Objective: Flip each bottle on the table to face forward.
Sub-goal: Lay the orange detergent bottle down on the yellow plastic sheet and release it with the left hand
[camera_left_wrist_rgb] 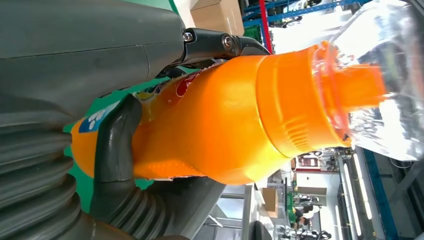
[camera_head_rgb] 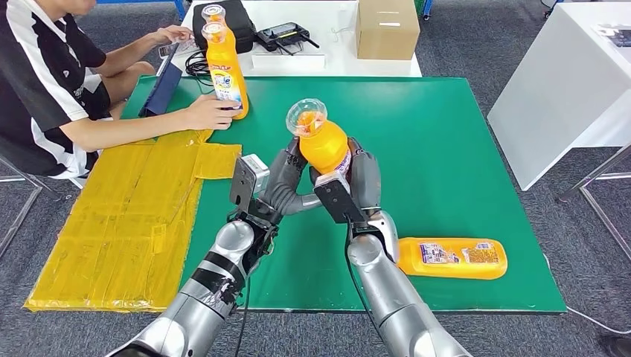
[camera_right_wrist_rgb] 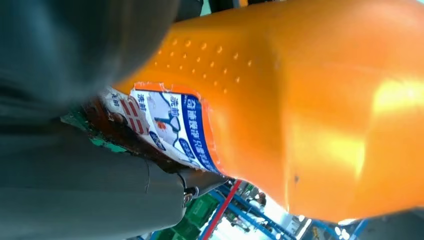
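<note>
Looking down from the head view, I count four orange bottles. One bottle [camera_head_rgb: 324, 141] is lifted above the middle of the green table [camera_head_rgb: 461, 149], upright with its clear cap tilted toward the left, gripped by the right hand [camera_head_rgb: 357, 186], fingers wrapped round its body, the left hand open beside it. A second bottle [camera_head_rgb: 452, 258] lies on its side near the front right corner, just beside the right forearm and close to the front edge. The other two bottles stand near the back left corner, one steadied by a person's hand [camera_head_rgb: 210, 113]; the person [camera_head_rgb: 45, 82] sits off the left edge. A yellow sheet [camera_head_rgb: 126, 230] covers the left end of the table and hangs over it. The green between the held bottle and the right edge is open, as is the back right corner. A cardboard box [camera_head_rgb: 387, 28] sits on a white table beyond the back edge.

In the left wrist view the dark fingers [camera_left_wrist_rgb: 115, 140] are open beside the bottle's [camera_left_wrist_rgb: 215, 130] lower body.

In the right wrist view the bottle [camera_right_wrist_rgb: 310, 100] presses against the grey hand [camera_right_wrist_rgb: 75, 175], its label torn.
</note>
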